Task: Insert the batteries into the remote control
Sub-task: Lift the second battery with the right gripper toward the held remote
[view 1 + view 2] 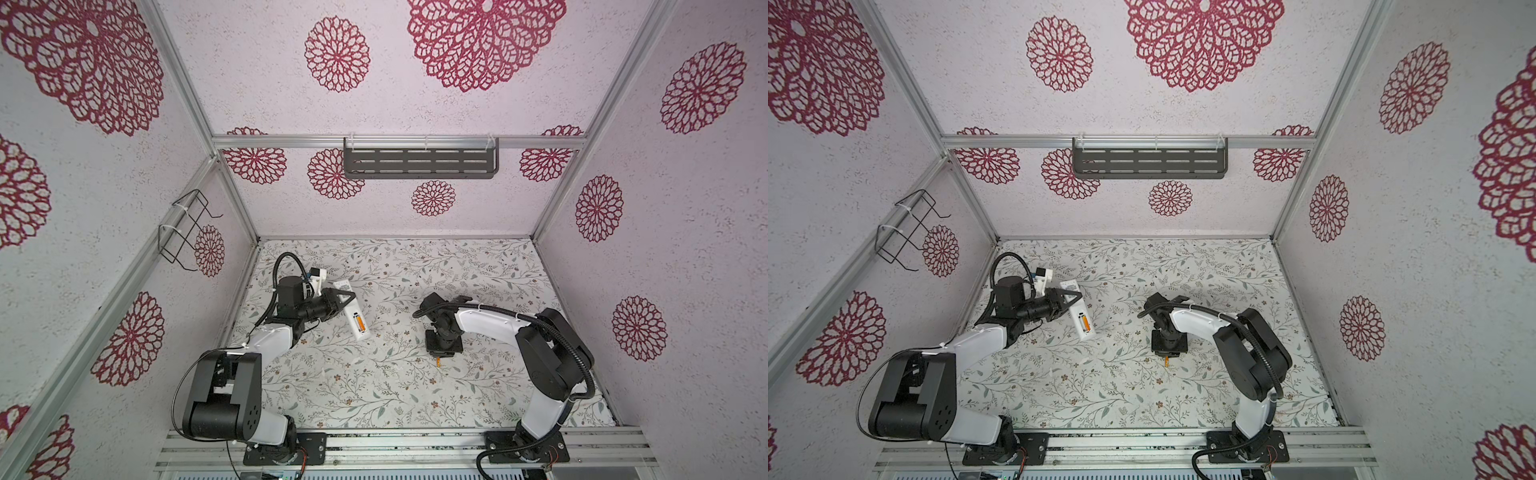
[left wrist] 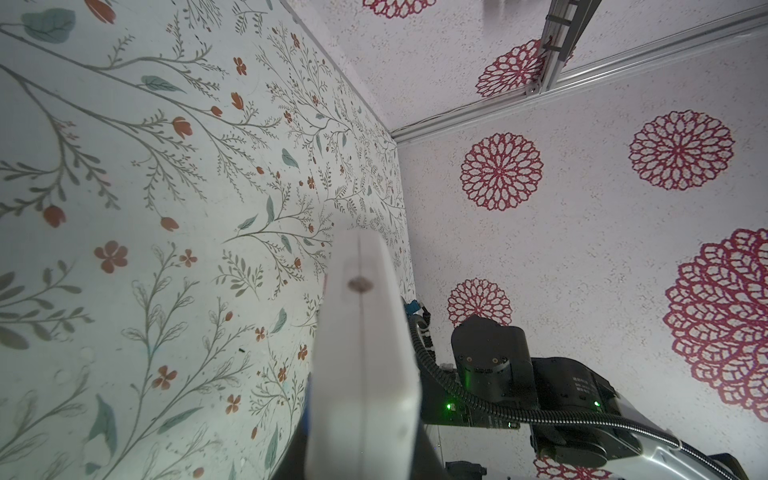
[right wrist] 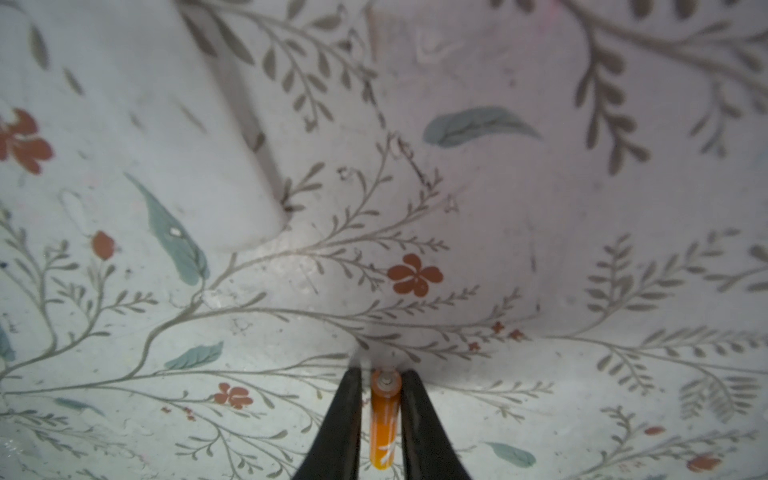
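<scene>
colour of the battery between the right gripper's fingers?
Orange; the battery shows best in the right wrist view.

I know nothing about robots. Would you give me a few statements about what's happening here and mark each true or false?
1. The left tool holds the white remote control off the table. True.
2. One orange battery already sits in the remote control's open compartment. True.
3. The right tool is working directly over the remote control. False: it is well apart from it, pointing down at the table.
4. The second battery lies far from both tools. False: it lies between the right tool's two fingers.
</scene>
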You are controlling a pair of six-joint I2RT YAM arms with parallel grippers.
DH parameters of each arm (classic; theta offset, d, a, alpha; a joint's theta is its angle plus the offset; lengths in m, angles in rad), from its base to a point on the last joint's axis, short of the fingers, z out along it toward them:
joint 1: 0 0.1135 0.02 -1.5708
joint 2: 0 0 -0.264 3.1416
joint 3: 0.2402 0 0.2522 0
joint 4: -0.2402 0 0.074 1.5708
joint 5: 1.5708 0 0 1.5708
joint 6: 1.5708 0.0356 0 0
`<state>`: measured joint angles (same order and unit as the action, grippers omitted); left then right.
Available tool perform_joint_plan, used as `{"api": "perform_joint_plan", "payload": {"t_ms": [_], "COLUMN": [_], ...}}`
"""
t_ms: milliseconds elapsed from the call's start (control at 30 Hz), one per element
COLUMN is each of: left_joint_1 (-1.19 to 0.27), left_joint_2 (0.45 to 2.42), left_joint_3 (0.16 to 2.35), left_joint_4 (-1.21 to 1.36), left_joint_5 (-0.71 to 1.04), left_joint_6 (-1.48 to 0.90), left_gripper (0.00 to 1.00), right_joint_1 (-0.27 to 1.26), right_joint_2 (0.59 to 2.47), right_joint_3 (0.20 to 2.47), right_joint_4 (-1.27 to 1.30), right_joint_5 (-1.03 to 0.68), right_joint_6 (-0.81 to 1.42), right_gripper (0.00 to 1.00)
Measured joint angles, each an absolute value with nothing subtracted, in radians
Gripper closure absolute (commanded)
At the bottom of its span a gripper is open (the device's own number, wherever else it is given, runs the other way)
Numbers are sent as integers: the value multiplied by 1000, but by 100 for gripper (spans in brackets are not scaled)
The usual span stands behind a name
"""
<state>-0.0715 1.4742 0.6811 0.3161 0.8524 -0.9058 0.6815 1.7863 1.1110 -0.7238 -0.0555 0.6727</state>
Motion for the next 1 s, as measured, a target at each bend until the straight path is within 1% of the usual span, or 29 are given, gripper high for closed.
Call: {"api": "perform_joint_plan", "payload": {"t_ms": [300,467,600,767,1000], "left_joint_1": [-84,-100,-111,-122,-124], "left_joint_2": [1474,1474,1474,1474,1474], "left_joint_3": [681,690,706,708,720], "left_joint_4": [316,316,327,357,380], "left_joint_5": [852,855,859,863,870], "left_joint_6": [-910,-913,-923,-944,-966], "left_gripper": [100,100,100,100,100], "right_joint_1": [679,679,680,688,716], "right_joint_2": [1783,1750,1699,1592,1455], "right_joint_3": [1105,1066,1021,991,997], "right_joint_4": [-712,-659,-595,-522,-418], "right_joint_5": [-56,-56,-58,-64,-99], "right_joint_6": [671,662,641,607,549], "right_gripper": [93,100,100,100,100]}}
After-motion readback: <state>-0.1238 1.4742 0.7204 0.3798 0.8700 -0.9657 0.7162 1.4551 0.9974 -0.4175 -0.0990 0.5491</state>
